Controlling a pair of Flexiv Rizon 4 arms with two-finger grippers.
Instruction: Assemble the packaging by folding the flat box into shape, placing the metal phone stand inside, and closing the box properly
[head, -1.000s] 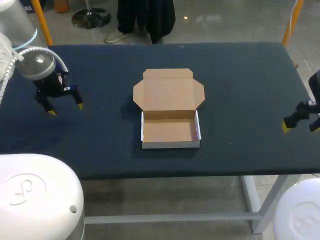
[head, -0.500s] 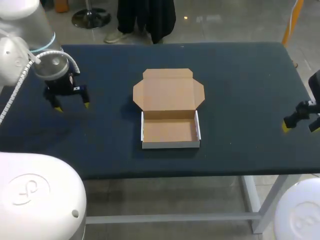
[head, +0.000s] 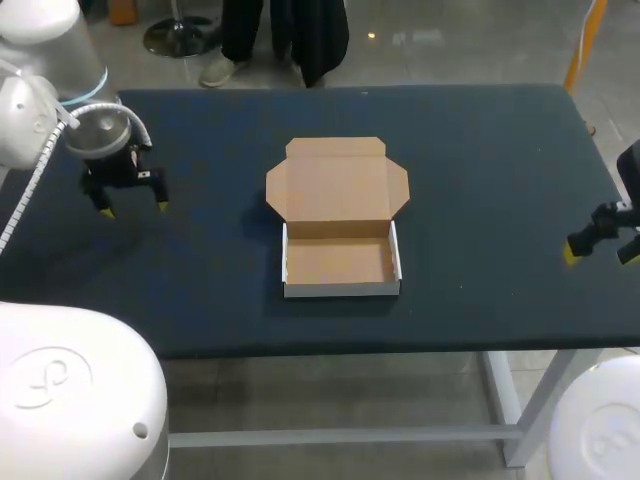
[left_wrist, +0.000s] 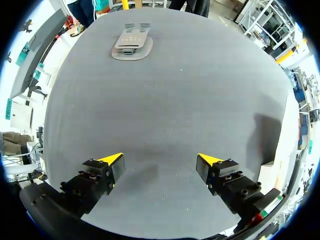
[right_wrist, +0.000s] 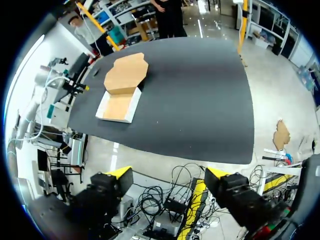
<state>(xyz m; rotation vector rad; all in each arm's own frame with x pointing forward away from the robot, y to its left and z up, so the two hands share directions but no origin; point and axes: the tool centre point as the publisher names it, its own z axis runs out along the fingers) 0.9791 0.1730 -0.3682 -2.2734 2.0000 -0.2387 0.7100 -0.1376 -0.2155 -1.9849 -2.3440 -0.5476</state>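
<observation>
the box (head: 340, 262) sits folded in the middle of the bench (head: 480, 180), lid laid open behind the tray and nothing inside, so the step in hand looks to be fetching the metal phone stand (left_wrist: 132, 45). it lies well ahead of the left gripper (left_wrist: 160, 159), near the far edge. that gripper hovers empty, fingers wide apart. it should centre over the stand, come down square and close across the shorter width. the right gripper (head: 598, 252), also apart, hangs by the right edge.

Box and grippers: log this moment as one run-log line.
box: folded, lid open, empty | phone stand: on table ahead of left gripper | left gripper: open | right gripper: open, at right edge
</observation>
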